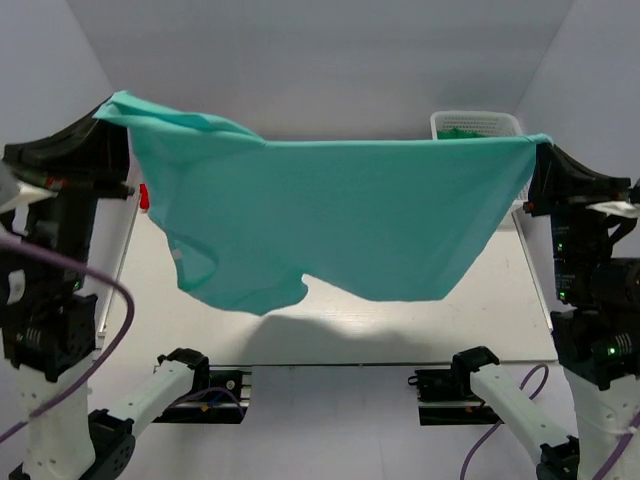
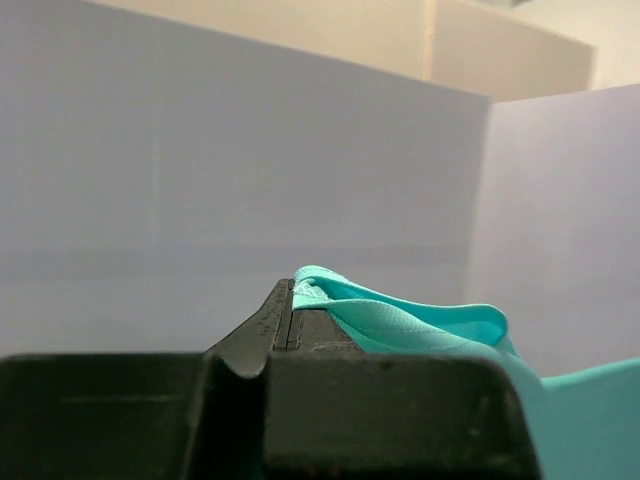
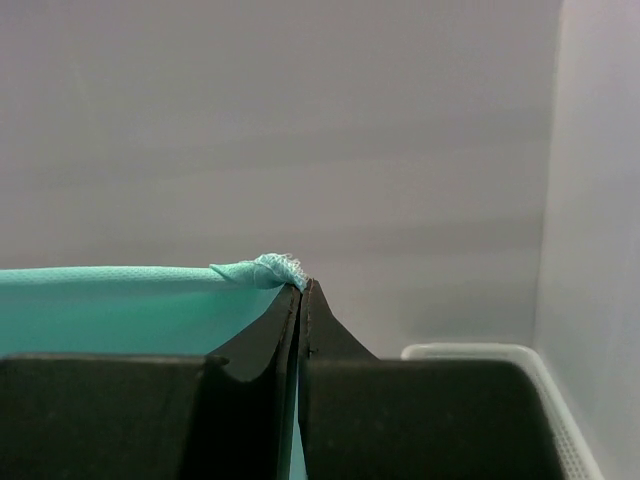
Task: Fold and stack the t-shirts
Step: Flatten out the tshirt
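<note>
Over the table (image 1: 400, 325), the light teal t-shirt (image 1: 340, 210) hangs spread from 10 to 2 o'clock, with the left gripper (image 2: 288, 300) and the right gripper (image 3: 303, 290) each clenched on one top corner. I think this is the spreading step; next it must be lowered flat for the first fold.

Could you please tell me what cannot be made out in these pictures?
Top view: the hanging teal t-shirt covers the far table and the front of the basket; green cloth shows inside.
Top view: a red thing sits mostly behind the shirt.
Wrist views: left gripper and right gripper bodies block everything below.
</note>
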Controlling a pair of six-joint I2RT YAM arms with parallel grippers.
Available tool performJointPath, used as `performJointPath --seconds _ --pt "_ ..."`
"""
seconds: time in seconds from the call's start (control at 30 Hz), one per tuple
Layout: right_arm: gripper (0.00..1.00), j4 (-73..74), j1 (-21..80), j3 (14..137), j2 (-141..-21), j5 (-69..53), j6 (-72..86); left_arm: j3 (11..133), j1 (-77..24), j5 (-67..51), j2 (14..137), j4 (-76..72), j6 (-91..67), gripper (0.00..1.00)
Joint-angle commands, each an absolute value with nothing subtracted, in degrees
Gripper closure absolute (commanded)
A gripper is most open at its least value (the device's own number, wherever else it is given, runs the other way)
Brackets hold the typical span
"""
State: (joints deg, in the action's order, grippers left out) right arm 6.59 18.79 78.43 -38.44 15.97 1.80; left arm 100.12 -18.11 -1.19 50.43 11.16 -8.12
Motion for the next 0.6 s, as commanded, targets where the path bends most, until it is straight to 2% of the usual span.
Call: performJointPath --seconds 0.0,0.2,0.43,0.57 --pt "1.0 5.98 18.37 76.73 -34.21 11.18 3.86 98.54 -17.67 -7.72 47.29 11.52 -11.51 1.0" --pt "1.0 8.17 18.37 76.55 -31.03 9.84 5.45 99.05 -17.67 -15.02 44.57 12.66 -14.41 1.0" --pt "1.0 7.22 18.37 72.08 -25.94 10.81 8.34 98.26 -17.14 -16.17 41.57 14.06 -15.47 1.0" --pt "1.0 5.27 18.37 68.21 -25.4 9.41 9.75 93.79 -17.14 -15.48 41.04 13.54 -16.0 1.0"
